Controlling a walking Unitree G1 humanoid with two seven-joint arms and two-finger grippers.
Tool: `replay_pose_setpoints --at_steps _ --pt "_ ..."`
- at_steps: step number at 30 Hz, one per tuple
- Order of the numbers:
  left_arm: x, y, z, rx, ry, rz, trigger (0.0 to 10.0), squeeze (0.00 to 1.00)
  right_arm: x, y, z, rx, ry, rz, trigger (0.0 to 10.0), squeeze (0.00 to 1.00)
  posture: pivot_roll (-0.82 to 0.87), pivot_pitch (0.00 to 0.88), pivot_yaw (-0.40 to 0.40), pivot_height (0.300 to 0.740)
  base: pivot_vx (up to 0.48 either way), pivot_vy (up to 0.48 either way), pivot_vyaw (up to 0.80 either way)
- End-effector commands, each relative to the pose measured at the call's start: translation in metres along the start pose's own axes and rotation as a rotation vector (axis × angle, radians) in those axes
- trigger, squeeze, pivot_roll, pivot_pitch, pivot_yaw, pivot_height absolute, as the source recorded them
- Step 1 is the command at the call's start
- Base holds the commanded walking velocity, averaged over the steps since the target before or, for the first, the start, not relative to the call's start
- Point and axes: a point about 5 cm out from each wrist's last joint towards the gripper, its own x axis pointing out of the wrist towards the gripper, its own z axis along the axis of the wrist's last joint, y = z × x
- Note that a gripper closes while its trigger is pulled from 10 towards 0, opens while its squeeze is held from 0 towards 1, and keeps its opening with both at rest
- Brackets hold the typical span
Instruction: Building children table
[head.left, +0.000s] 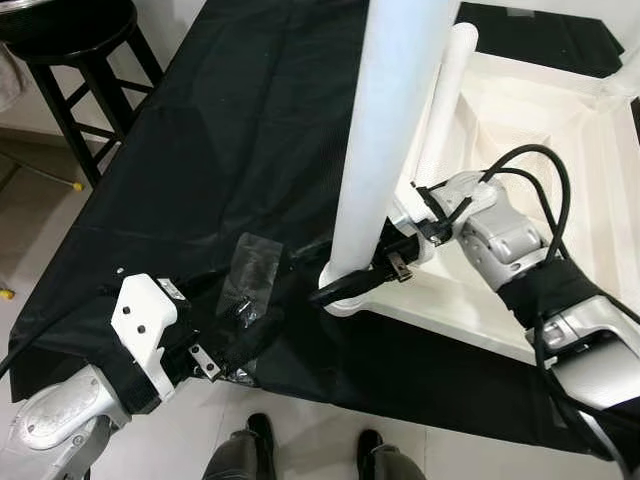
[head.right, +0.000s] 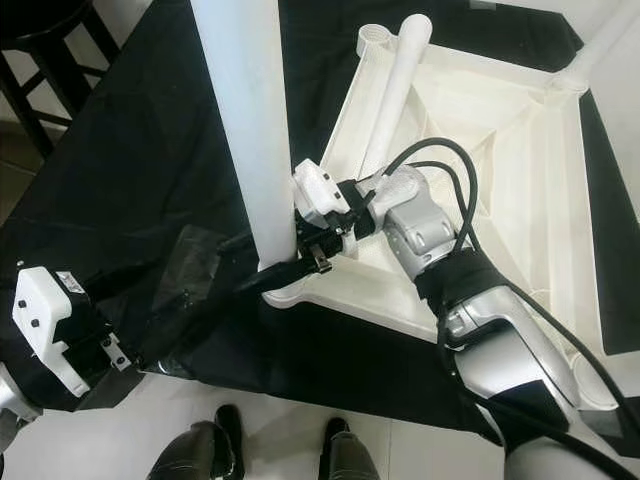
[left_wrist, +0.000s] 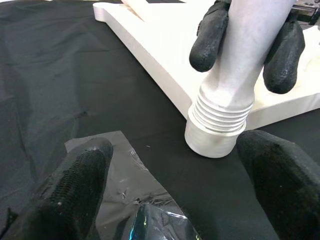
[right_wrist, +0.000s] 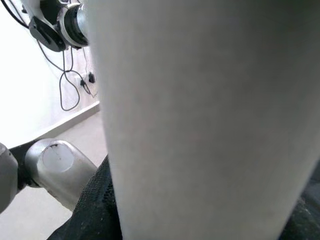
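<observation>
Fingers of your right gripper (left_wrist: 247, 47) clamp the upright white table leg (head.left: 385, 150) just above its threaded end, at the tabletop's (head.left: 560, 130) 7 o'clock corner socket. Your left gripper (left_wrist: 175, 195) hangs spread over black cloth (head.left: 240, 130) and clear plastic wrap (left_wrist: 125, 170); the wrist view shows threads exposed.

White plastic table leg (head.left: 385, 130): smooth round tube, upright, threaded lower end seated at the corner socket (left_wrist: 214, 137) of the tabletop; clasped low down between the right pincer's (head.right: 272, 272) two black fingers.

White plastic children's tabletop (head.right: 470, 130): lying upside down, ribbed underside up, on a black sheet; its near corner sits directly under the right pincer, and in front of the left pincer (left_wrist: 175, 195).

Second white leg (head.right: 395, 85): lying loose and slanted inside the upturned tabletop, beyond the right pincer.
</observation>
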Motion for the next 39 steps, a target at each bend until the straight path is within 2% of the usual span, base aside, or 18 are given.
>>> replay_pose_setpoints --at_steps 1,7,15,18,20,22,25,26,27,29,30,31,32,33,34,36,38,39 --pt "-0.002 -0.003 -0.004 -0.018 0.015 -0.009 10.0 0.0 0.0 0.007 -0.021 0.078 0.064 0.013 10.0 0.0 0.07 0.4 -0.033 0.74 0.0 0.0 0.0" --pt "-0.003 -0.004 -0.005 -0.018 0.019 -0.009 10.0 0.0 0.004 0.012 -0.028 0.109 0.034 0.0 10.0 0.0 0.08 0.393 -0.029 0.74 0.0 0.0 0.0" --pt "-0.001 -0.003 -0.006 -0.018 0.014 -0.014 10.0 0.0 0.0 0.012 -0.035 0.186 0.028 -0.167 10.0 0.0 0.07 0.381 -0.032 0.74 0.0 0.0 0.0" --pt "-0.001 -0.003 -0.006 -0.018 0.013 -0.015 10.0 0.0 -0.001 0.019 -0.038 0.183 0.054 -0.19 10.0 0.0 0.07 0.381 -0.032 0.74 0.0 0.0 0.0" --pt "-0.001 -0.003 -0.007 -0.019 0.011 -0.013 10.0 0.0 0.003 0.034 -0.042 0.224 0.087 -0.272 10.0 0.0 0.05 0.369 -0.049 0.74 0.0 0.0 0.0" --pt "0.0 -0.003 -0.007 -0.02 0.009 -0.011 10.0 0.0 0.005 0.042 -0.044 0.249 0.104 -0.315 10.0 0.0 0.05 0.369 -0.05 0.74 0.0 0.0 0.0" --pt "0.0 -0.003 -0.007 -0.018 0.009 -0.012 10.0 0.0 0.007 0.044 -0.044 0.266 0.106 -0.338 10.0 0.0 0.05 0.369 -0.05 0.74 0.0 0.0 0.0" --pt "0.001 -0.003 -0.008 -0.02 0.008 -0.014 10.0 0.0 0.009 0.054 -0.048 0.323 0.133 -0.426 10.0 0.0 0.03 0.362 -0.041 0.74 0.0 0.0 0.0" --pt "0.001 -0.003 -0.008 -0.02 0.008 -0.014 10.0 0.0 0.009 0.054 -0.048 0.323 0.133 -0.426 10.0 0.0 0.03 0.362 -0.041 0.74 0.0 0.0 0.0" --pt "0.003 -0.003 -0.01 -0.021 0.006 -0.025 10.0 0.0 0.007 0.062 -0.06 0.477 0.222 -0.781 10.0 0.0 0.03 0.357 -0.045 0.74 0.0 0.0 0.0" --pt "0.003 -0.003 -0.01 -0.021 0.006 -0.025 10.0 0.0 0.007 0.062 -0.06 0.477 0.222 -0.781 10.0 0.0 0.03 0.357 -0.045 0.74 0.0 0.0 0.0" --pt "0.004 -0.001 -0.009 -0.016 0.0 -0.025 10.0 0.0 0.003 0.07 -0.068 0.559 0.259 -1.125 10.0 0.0 0.02 0.35 -0.046 0.74 0.0 0.0 0.0" --pt "0.004 0.001 -0.009 -0.014 -0.004 -0.021 10.0 0.0 0.006 0.077 -0.071 0.554 0.26 -1.229 10.0 0.0 0.02 0.349 -0.043 0.74 0.0 0.0 0.0" --pt "0.004 0.001 -0.009 -0.014 -0.004 -0.021 10.0 0.0 0.006 0.077 -0.071 0.554 0.26 -1.229 10.0 0.0 0.02 0.349 -0.043 0.74 0.0 0.0 0.0" --pt "0.004 0.002 -0.008 -0.013 -0.006 -0.019 10.0 0.0 0.008 0.082 -0.072 0.548 0.258 -1.284 10.0 0.0 0.02 0.349 -0.043 0.74 0.0 0.0 0.0" --pt "0.007 0.002 -0.009 -0.011 -0.01 -0.023 10.0 0.0 0.023 0.094 -0.074 0.51 0.252 -1.365 10.0 0.0 0.02 0.342 -0.03 0.74 0.0 0.0 0.0" --pt "0.007 0.002 -0.009 -0.01 -0.012 -0.027 10.0 0.0 0.028 0.097 -0.073 0.496 0.257 -1.38 10.0 0.0 0.02 0.342 -0.03 0.74 0.0 0.0 0.0" --pt "0.009 0.002 -0.008 -0.008 -0.02 -0.03 10.0 0.0 0.037 0.095 -0.072 0.441 0.248 -1.395 10.0 0.0 0.02 0.333 -0.018 0.74 0.0 0.0 0.0"
